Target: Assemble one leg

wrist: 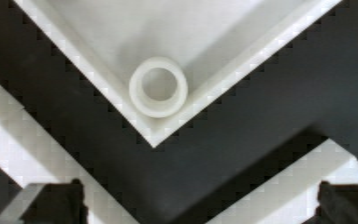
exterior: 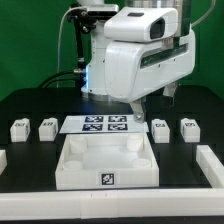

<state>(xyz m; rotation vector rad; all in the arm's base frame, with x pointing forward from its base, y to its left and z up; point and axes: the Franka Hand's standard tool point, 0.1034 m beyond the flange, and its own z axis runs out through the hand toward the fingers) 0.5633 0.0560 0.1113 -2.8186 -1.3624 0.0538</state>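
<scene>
Four legs (exterior: 46, 127) lie in a row on your black table (exterior: 30, 100), each flat with tags on its top and side, and none is held. In the exterior view two of them sit at 9 o'clock from the marker board (exterior: 105, 125) and two at 3 o'clock, all apart from one another. The tray (exterior: 70, 165) lies at 6 o'clock from that board, just beside it, with a tag (exterior: 106, 179) on its near wall. Your arm (exterior: 140, 55) hangs just outside the tray's near right corner. In the wrist view your gripper (wrist: 194, 205) is spread wide: both dark fingers (wrist: 51, 205) show well apart with nothing between them. Beyond them you see one corner of the tray with its round socket (wrist: 158, 85). The fingers touch nothing.
</scene>
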